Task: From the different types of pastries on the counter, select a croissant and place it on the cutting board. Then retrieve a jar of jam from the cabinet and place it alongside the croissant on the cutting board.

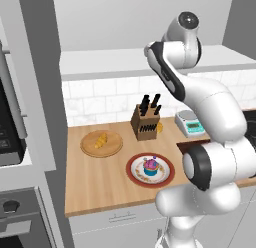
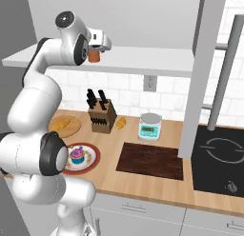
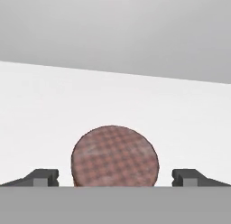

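On the cabinet shelf [image 2: 143,56], the gripper [image 3: 115,178] is standing wide open, straddling the jar of jam [image 3: 115,156] without touching it.

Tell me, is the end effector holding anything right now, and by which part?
Nothing is held. The end effector stands open around the small orange-brown jar of jam, its fingertips clear of the jar's sides.

claw [image 2: 96,53] at jam jar [image 2: 95,56], shelf [image 2: 143,59]

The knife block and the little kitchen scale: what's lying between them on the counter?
A small golden croissant lies on the counter between the knife block and the scale, seen in the right base view.
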